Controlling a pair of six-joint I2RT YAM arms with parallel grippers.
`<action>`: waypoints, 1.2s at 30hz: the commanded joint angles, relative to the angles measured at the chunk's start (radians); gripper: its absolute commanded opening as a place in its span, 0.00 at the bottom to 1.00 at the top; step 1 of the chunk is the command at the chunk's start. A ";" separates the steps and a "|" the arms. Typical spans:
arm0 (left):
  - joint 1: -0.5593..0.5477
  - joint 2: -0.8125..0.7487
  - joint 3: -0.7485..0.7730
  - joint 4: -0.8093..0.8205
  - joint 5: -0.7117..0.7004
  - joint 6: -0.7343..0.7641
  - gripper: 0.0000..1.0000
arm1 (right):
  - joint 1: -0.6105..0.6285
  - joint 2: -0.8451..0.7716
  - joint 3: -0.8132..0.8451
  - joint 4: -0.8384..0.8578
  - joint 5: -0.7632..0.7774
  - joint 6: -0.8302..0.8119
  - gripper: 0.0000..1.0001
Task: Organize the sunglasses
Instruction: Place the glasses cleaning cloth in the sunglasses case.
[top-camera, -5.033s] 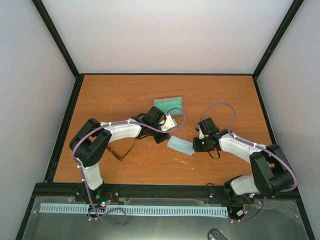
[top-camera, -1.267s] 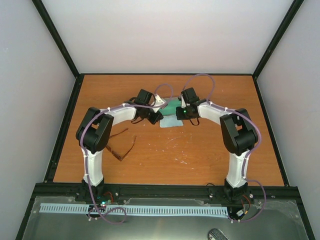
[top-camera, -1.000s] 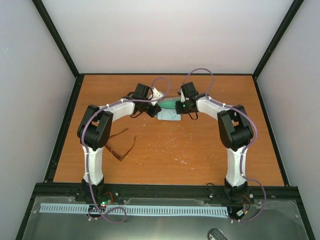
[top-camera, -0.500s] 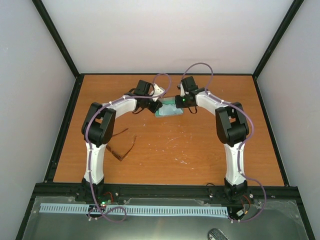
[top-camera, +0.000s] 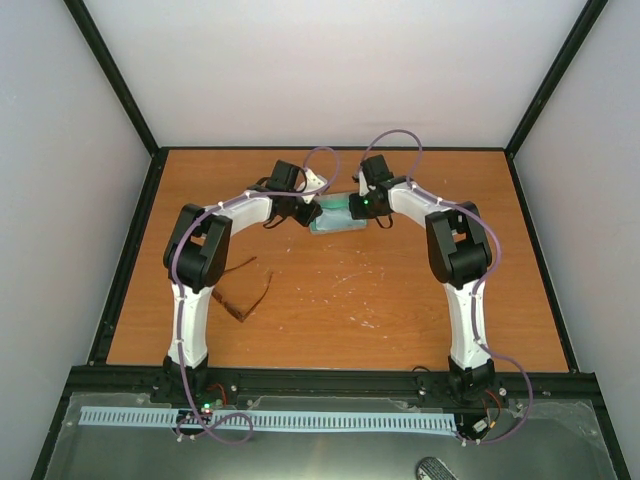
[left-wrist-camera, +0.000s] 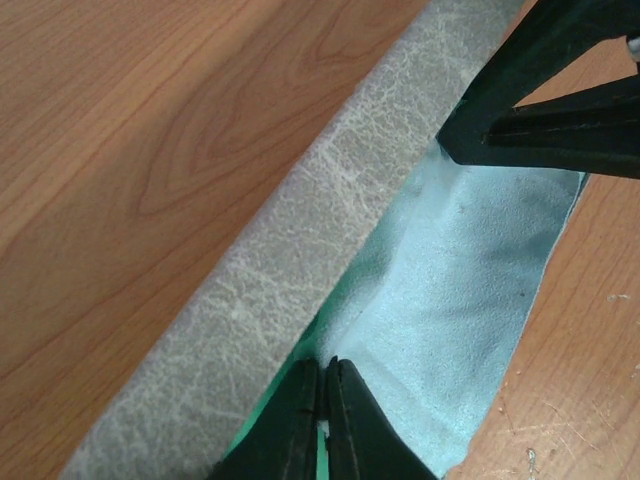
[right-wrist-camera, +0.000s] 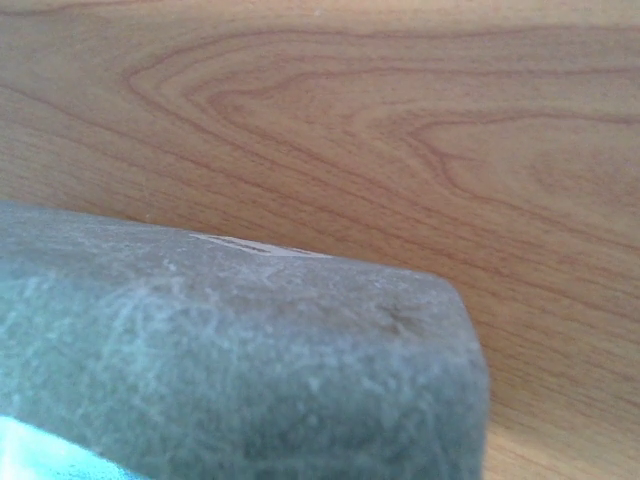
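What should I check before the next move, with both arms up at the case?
1. Case open, green lining showing: ok.
2. Cloth fully inside the case: cannot tell. It lies against the grey wall, but how much of it is inside is unclear.
3. Left fingers shut on the cloth's near edge: ok.
4. Right fingers shut on its far edge, seen from the left wrist view: ok.
5. Right wrist view usable: not ok. The case wall and bare table fill it.
6. Sunglasses in the case: not ok. They lie unfolded on the table beside the left arm.
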 joint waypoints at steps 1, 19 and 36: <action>0.009 0.009 0.016 -0.017 -0.010 0.000 0.07 | -0.003 0.000 0.025 -0.019 0.007 -0.004 0.09; 0.009 -0.090 -0.118 0.020 -0.036 -0.013 0.30 | 0.007 -0.145 -0.106 0.029 0.035 0.038 0.29; 0.036 -0.433 -0.328 -0.047 -0.046 0.245 0.63 | 0.062 -0.534 -0.387 0.003 0.200 0.078 0.48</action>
